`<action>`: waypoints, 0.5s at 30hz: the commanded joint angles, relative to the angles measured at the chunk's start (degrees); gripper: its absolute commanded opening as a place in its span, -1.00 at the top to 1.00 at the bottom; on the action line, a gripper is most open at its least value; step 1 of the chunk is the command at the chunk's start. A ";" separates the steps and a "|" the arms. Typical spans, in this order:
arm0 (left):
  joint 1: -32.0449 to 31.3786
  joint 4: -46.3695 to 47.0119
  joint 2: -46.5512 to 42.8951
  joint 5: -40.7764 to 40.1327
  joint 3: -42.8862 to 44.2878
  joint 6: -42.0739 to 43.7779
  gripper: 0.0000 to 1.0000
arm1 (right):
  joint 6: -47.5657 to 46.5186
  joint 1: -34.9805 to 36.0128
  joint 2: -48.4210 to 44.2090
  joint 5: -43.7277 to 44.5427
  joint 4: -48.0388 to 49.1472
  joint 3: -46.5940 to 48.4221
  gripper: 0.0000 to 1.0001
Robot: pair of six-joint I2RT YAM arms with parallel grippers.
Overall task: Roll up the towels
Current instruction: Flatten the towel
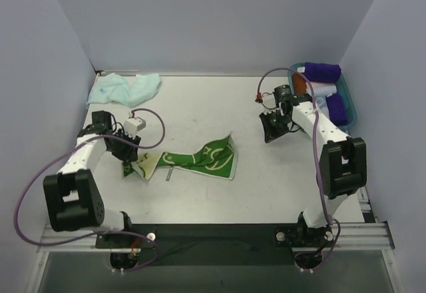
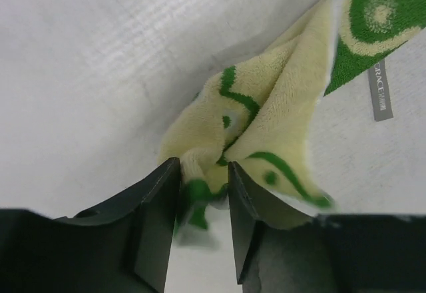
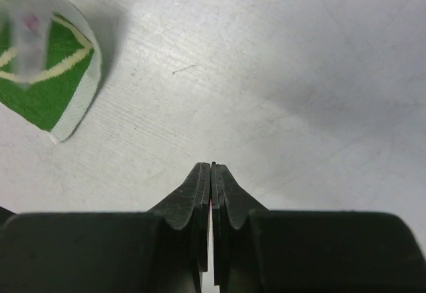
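Patterned towel [image 2: 266, 126] — bunched corner let go between opening left gripper [image 2: 203, 168] fingers; right gripper [image 3: 212, 173] clenched, empty — best flattened before rolling

The pale grey table [image 1: 200, 106] carries a green-and-yellow towel [image 1: 203, 156], a crumpled mint towel [image 1: 123, 88] and, apparently, a teal bin [image 1: 351, 112].

Only one piece of writing can be read, and it is in the left wrist view. It stands on a small grey label [image 2: 379, 92] sewn at the edge of the yellow and green towel [image 2: 266, 126]. The letters run sideways along the label and spell "GRACE", with the first letter partly cut by the cloth. The smaller characters after it are too tiny to read.
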 commanded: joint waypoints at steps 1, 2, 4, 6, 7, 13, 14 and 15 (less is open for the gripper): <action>0.82 -5.78 5.59 2.43 3.07 -1.77 0.06 | -1.75 0.93 -0.68 0.33 -3.76 -0.84 1.00; 1.26 -6.23 5.96 3.14 3.51 -0.81 -0.06 | -1.57 1.11 -0.50 0.15 -3.76 -0.75 1.00; 2.32 -6.67 4.57 6.11 4.39 0.69 -0.36 | -1.57 1.81 -0.15 -0.02 -4.03 -0.40 1.00; 3.02 -7.03 2.98 7.71 4.92 3.50 -0.48 | -1.57 2.34 0.38 -0.63 -4.12 -0.13 1.00; 3.11 -7.11 1.32 8.58 5.18 4.20 -0.49 | -1.83 2.51 0.64 -1.25 -4.73 0.13 1.00; 2.94 -21.49 -2.04 13.08 8.17 23.34 -0.46 | -1.58 4.36 4.07 -3.45 -5.61 3.99 0.48; 2.67 -23.36 -2.04 12.55 8.18 28.76 -0.45 | -1.14 4.54 5.64 -3.45 -5.61 4.78 0.24; 1.71 -25.46 -1.86 10.37 8.09 31.78 -0.44 | -0.09 4.71 6.61 -3.63 -5.61 6.79 0.15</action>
